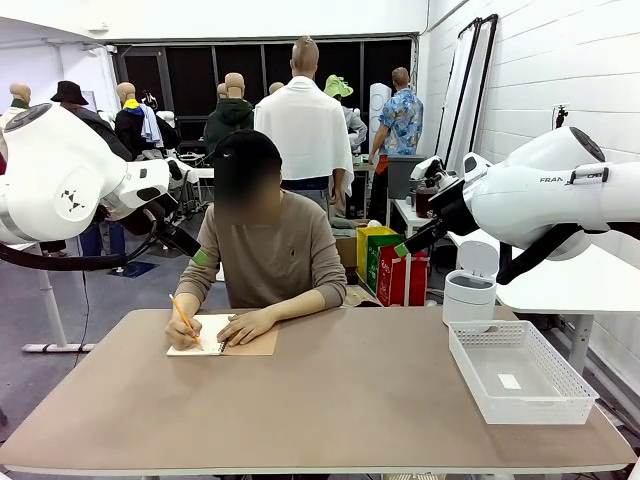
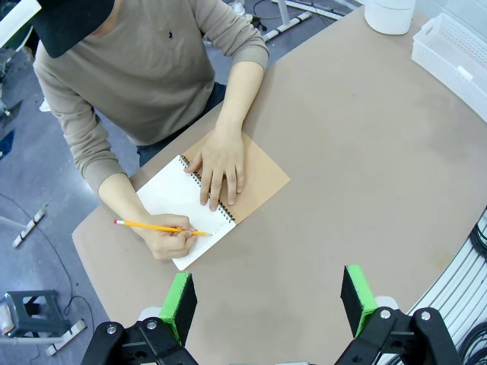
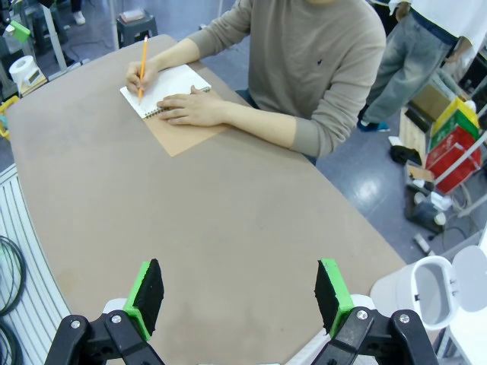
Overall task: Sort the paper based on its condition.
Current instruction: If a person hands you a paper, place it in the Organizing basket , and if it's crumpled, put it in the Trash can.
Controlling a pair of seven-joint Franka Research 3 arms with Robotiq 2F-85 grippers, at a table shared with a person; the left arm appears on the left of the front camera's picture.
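Note:
No loose paper is in view. At the far left of the table a person writes with a yellow pencil (image 2: 156, 226) on the open white page of a spiral notebook (image 2: 171, 199) with a brown cover (image 2: 262, 179), their other hand flat on it. The notebook (image 1: 208, 335) lies in front of the person, and it appears far off as the notebook (image 3: 163, 87) in the right wrist view. My left gripper (image 2: 266, 304) hangs open high above the table, near the notebook. My right gripper (image 3: 240, 293) is open too, above bare tabletop. Both hold nothing.
A white slotted basket (image 1: 560, 400) stands at the table's right, with a small white patch on its floor. Behind it is a white lidded bin (image 1: 470, 292), lid up. The brown table (image 1: 330, 400) is bare across its middle and front.

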